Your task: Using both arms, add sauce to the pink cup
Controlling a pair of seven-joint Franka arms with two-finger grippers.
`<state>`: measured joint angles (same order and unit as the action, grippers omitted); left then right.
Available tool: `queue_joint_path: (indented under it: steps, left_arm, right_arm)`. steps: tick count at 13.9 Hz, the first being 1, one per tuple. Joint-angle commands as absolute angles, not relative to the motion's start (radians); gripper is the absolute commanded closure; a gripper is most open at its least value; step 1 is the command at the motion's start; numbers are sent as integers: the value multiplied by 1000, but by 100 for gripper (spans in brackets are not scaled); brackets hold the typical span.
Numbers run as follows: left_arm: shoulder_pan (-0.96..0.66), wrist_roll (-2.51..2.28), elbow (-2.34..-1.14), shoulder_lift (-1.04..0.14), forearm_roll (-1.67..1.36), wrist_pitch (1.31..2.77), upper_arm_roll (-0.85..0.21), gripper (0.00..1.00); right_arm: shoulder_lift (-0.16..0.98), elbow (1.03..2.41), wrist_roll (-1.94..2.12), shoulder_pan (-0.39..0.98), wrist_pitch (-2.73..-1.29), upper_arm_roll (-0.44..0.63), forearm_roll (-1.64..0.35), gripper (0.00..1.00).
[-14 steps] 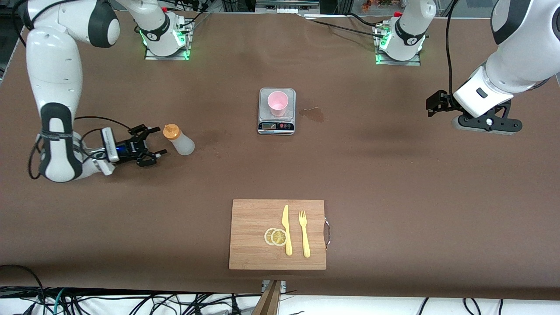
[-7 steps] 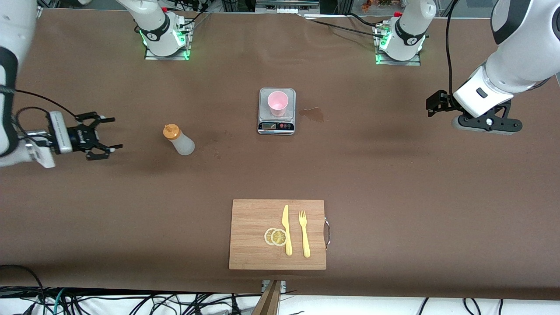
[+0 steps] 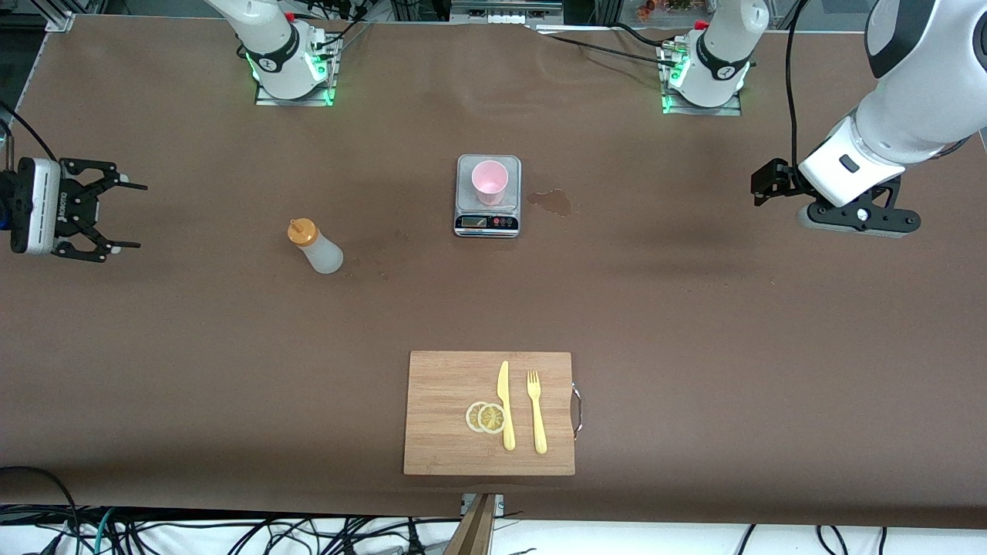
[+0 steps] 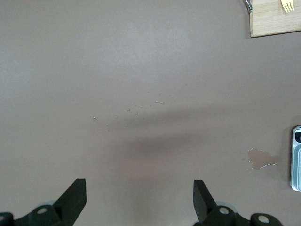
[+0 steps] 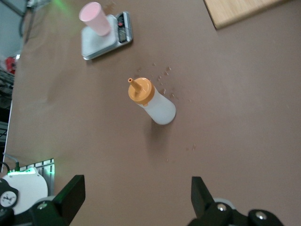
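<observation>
The sauce [image 3: 314, 247], a whitish squeeze bottle with an orange nozzle cap, stands on the brown table; the right wrist view has the sauce [image 5: 150, 101] well ahead of the fingers. The pink cup [image 3: 490, 182] sits upright on a small silver scale [image 3: 487, 223] mid-table, and the pink cup [image 5: 92, 16] also shows in the right wrist view. My right gripper [image 3: 139, 216] hangs open and empty over the right arm's end of the table, clear of the bottle. My left gripper [image 3: 759, 189] waits open over the left arm's end, with only bare table between its fingers [image 4: 75, 200].
A wooden cutting board [image 3: 439, 385] lies near the front edge with a yellow knife [image 3: 505, 405], a yellow fork [image 3: 536, 412] and lemon slices [image 3: 486, 417]. A small wet spill [image 3: 549, 202] marks the table beside the scale.
My right gripper has drawn back from beside the sauce toward the right arm's end of the table, still open. The bottle, the cup and the left arm have not moved.
</observation>
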<state>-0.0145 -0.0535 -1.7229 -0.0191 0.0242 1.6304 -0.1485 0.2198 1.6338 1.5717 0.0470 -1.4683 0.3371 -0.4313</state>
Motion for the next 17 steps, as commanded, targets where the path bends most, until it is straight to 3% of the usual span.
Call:
queue_joint_path:
  steps: [1, 6, 13, 17]
  left_arm:
    - [-14, -43, -1712, -18, 21, 1623, -150, 0]
    - [-14, -43, -1712, -18, 21, 1623, -150, 0]
    - [-14, -43, -1712, -18, 21, 1623, -150, 0]
    - [-14, -43, -1712, -18, 21, 1621, -150, 0]
  right_arm:
    - [112, 1684, 1309, 48, -1516, 273, -312, 0]
    - [34, 1649, 878, 55, -1505, 190, -149, 0]
    - [37, 1554, 478, 109, -1450, 169, -68, 0]
    - [43, 1537, 460, 109, -1474, 164, -32, 0]
